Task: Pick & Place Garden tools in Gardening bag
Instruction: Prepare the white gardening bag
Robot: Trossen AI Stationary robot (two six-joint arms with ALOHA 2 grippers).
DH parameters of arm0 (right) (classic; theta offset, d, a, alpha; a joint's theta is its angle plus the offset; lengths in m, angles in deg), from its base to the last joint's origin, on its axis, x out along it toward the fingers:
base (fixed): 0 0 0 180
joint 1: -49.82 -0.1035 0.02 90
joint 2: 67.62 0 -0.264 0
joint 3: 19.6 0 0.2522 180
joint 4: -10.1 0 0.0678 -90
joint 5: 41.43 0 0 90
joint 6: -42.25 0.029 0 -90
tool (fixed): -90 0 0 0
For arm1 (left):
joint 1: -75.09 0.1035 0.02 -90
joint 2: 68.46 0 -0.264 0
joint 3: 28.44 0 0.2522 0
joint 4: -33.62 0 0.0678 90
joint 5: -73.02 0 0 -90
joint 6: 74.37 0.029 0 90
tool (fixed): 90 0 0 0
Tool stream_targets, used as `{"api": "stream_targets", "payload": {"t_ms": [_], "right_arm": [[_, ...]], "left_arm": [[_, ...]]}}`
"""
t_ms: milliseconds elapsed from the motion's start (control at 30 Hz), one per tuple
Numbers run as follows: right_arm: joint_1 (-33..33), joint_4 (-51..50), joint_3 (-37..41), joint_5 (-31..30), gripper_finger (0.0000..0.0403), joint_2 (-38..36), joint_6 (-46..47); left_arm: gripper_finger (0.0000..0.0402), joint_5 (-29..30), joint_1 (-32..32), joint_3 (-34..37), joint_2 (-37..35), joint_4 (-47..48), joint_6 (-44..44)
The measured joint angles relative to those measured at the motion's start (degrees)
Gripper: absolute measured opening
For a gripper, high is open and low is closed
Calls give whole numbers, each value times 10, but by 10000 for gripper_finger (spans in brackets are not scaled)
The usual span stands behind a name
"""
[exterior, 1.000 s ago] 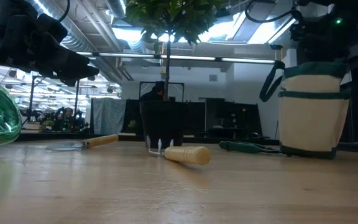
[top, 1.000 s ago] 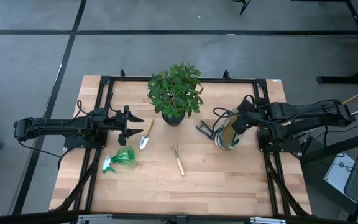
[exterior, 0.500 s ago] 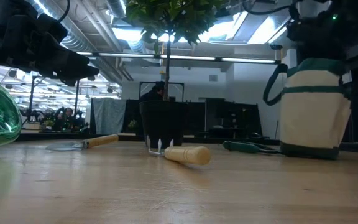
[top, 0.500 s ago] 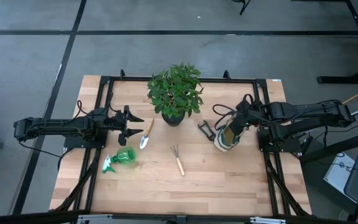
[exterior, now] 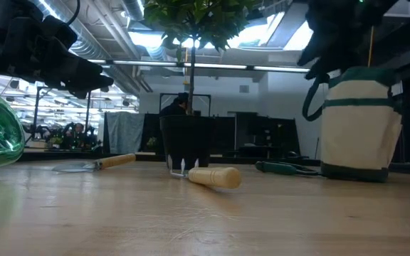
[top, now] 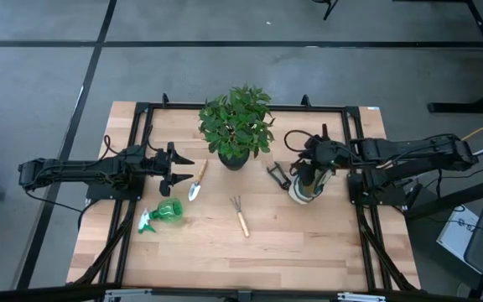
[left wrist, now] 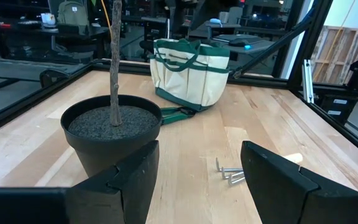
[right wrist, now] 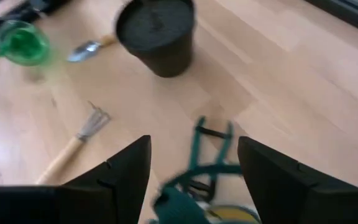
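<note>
The right end effector hovered spread above the bag (shears beside it, seemingly untouched); left end effector spread.

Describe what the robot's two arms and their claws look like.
Both arms are dark, nearly black, slim and jointed, with black cables trailing at their bases. The left claw ends in two pointed black fingers. The right claw shows two broad, flat, matte black fingers with angled edges. No markings are visible.

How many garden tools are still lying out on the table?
4: the trowel beside the plant pot, the green spray bottle nearer the front edge, the hand rake mid-table, and the pruning shears beside the bag. The bag's inside is hidden.
</note>
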Motion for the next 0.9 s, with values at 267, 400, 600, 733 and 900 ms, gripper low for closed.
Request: {"api": "stream_targets", "payload": {"t_ms": [267,400,600,733,900], "right_arm": [[0,88,0,78,242,70,-23],[-3,106,0,127,242,99,-20],[-25,107,0,166,242,113,4],[-46,125,0,172,242,113,0],[-74,169,0,172,242,113,-38]], "left_arm": [[224,0,0,0,0,0,0],[224,0,0,0,0,0,0],[224,0,0,0,0,0,0],[224,0,0,0,0,0,0],[224,0,0,0,0,0,0]]}}
